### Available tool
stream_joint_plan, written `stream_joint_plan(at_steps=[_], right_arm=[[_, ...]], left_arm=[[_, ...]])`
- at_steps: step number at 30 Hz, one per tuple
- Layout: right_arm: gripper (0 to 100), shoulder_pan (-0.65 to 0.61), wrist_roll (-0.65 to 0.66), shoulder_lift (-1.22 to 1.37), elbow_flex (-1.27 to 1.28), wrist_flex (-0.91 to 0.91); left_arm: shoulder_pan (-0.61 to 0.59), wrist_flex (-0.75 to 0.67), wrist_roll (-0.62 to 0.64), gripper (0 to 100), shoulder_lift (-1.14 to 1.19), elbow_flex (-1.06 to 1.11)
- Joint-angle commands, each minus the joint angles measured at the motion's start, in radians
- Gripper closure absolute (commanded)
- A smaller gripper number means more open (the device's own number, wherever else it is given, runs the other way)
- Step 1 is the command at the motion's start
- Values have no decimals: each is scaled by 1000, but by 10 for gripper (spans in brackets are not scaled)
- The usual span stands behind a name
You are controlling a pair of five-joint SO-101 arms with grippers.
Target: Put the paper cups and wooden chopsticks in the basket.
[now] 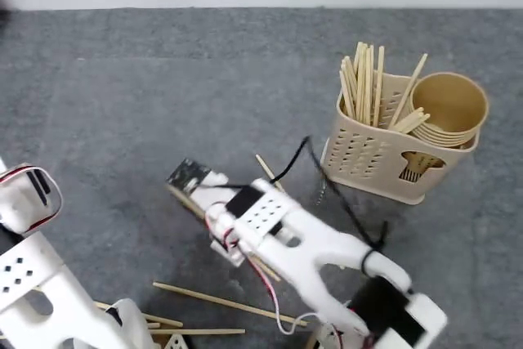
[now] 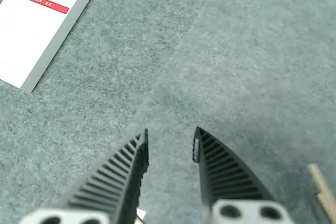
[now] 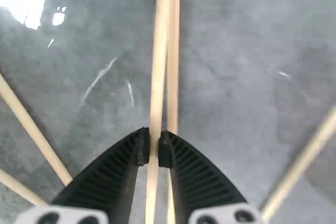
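A beige slotted basket (image 1: 372,165) stands at the right of the grey mat, with several wooden chopsticks (image 1: 364,79) upright in one half and stacked paper cups (image 1: 449,108) in the other. My right gripper (image 3: 154,149) is shut on a chopstick (image 3: 160,51) lying on the mat, with a second chopstick (image 3: 173,40) right beside it. The right arm (image 1: 270,218) is at the mat's centre front, and one end of a chopstick (image 1: 267,172) pokes out past it. My left gripper (image 2: 170,148) hangs open over bare mat, holding nothing.
More loose chopsticks (image 1: 229,304) lie at the front of the mat between the two arms, and others (image 3: 31,129) angle past the right gripper. A chopstick end (image 2: 323,190) lies near the left gripper. A white box (image 2: 39,19) sits farther off. A black cable (image 1: 343,202) trails by the basket.
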Motion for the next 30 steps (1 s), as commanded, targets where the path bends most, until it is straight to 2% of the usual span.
stream_joint_plan(at_steps=[1, 10, 17, 24, 30], right_arm=[[991, 71, 55, -151, -29, 48], [991, 173, 118, -507, -31, 137], [991, 366, 198, -762, -170, 134], [991, 567, 203, -806, -256, -88], [991, 688, 107, -806, -180, -386]], left_arm=[[-6, -5, -9, 859, -31, -10], [-6, -5, -9, 859, -29, -10], [-6, -5, -9, 859, -26, -10], [-3, -2, -8, 859, -26, -8], [-5, 0, -8, 859, -29, -8]])
